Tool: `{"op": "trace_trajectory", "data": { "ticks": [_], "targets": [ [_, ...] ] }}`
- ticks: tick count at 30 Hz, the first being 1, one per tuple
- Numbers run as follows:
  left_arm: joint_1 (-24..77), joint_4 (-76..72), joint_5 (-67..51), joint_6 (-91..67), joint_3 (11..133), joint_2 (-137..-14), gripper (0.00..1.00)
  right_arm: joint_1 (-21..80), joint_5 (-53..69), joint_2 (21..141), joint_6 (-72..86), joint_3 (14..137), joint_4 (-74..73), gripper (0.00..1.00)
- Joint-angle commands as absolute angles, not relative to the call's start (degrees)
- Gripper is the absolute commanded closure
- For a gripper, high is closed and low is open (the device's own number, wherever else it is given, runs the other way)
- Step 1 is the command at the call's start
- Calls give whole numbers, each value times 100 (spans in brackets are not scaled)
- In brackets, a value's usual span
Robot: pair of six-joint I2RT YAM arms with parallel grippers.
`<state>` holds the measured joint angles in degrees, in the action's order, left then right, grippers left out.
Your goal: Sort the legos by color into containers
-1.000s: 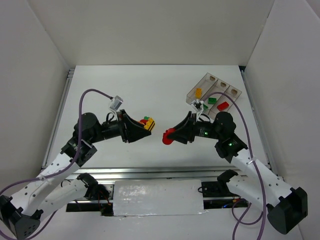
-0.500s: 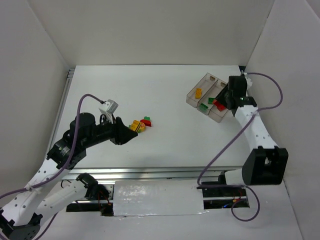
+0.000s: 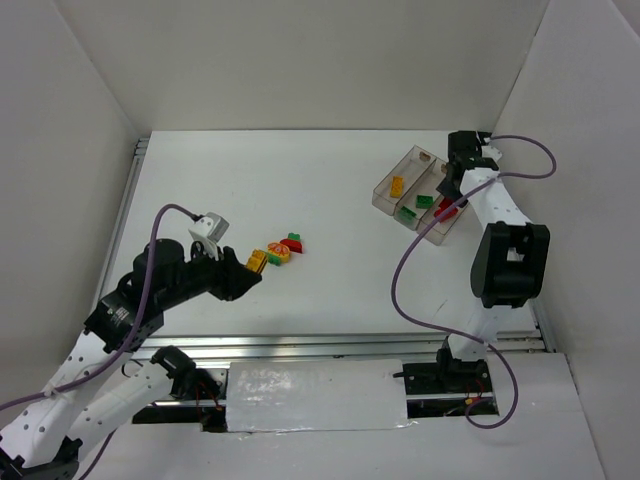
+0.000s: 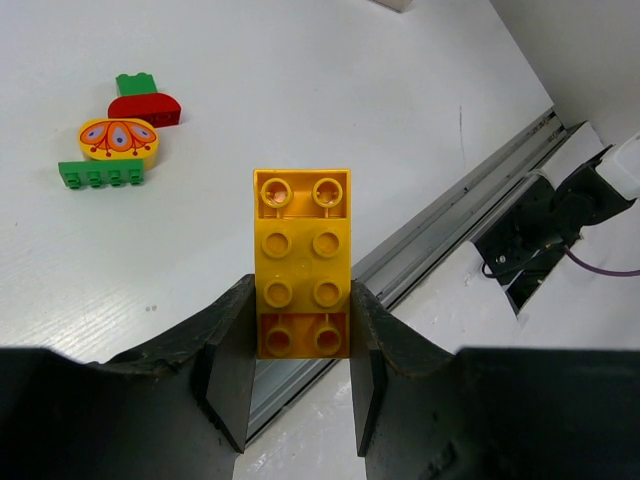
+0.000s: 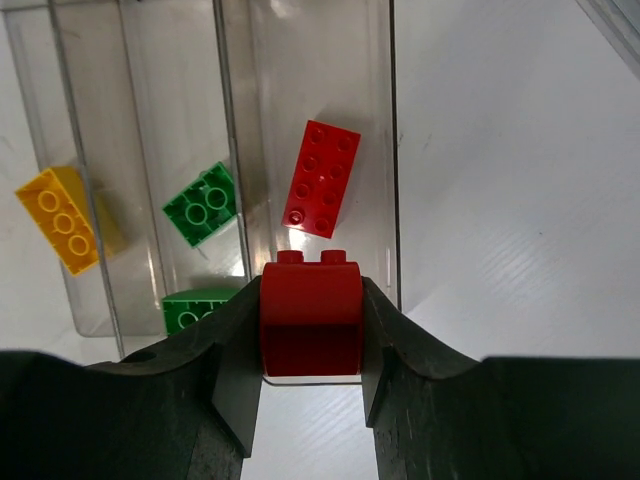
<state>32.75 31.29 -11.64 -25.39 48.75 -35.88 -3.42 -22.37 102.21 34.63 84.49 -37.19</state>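
My left gripper [image 3: 252,266] is shut on a yellow two-by-four lego [image 4: 302,262], held above the table just near-left of the loose pile. That pile holds a green brick [image 4: 135,83], a red rounded one [image 4: 146,109], a patterned yellow oval [image 4: 119,139] and a flat green piece [image 4: 100,174]. My right gripper [image 5: 310,300] is shut on a red rounded lego [image 5: 310,315] over the near end of the right compartment of the clear containers [image 3: 415,158]. A red brick [image 5: 322,178] lies in that compartment. Two green ones [image 5: 202,204] are in the middle and a yellow one [image 5: 60,218] is on the left.
White walls enclose the table on three sides. A metal rail [image 3: 330,343] runs along the near edge, close below my left gripper. The right arm's purple cable [image 3: 400,270] loops over the table beside the tray.
The right arm swung from the table's middle to the tray, carrying the red rounded lego. The left gripper drew back near-left from the pile with the yellow lego.
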Motion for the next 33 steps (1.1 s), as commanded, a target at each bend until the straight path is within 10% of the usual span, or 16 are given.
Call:
{"op": "trace_trajectory", "data": {
  "ticks": [1, 4, 5, 6, 14, 24, 33],
  "targets": [
    [3243, 3015, -1081, -2391, 4860, -3560, 100, -387, -2505, 10213, 3498, 8693, -3902, 92],
    [3243, 3015, -1081, -2391, 4852, -3568, 100, -387, -2514, 10143, 3524, 8596, -3859, 65],
    [3243, 2997, -1081, -2399, 4869, -3586, 100, -387, -2496, 10116, 3524, 8500, -3832, 34],
    [3243, 2997, -1064, -2408, 4860, -3612, 100, -395, -2479, 10090, 3559, 8464, -3780, 25],
    [3243, 2954, -984, -2733, 5097, -4428, 100, -396, -2207, 9766, 3621, 8403, -3806, 17],
    [3305, 1794, -782, -3085, 6362, -7177, 100, -53, 665, 6578, 3464, 6505, -2875, 8],
    [3708, 2144, -809, -2453, 11013, -11798, 100, -62, 1865, 4932, 3076, 5678, -3225, 2]
  ]
}}
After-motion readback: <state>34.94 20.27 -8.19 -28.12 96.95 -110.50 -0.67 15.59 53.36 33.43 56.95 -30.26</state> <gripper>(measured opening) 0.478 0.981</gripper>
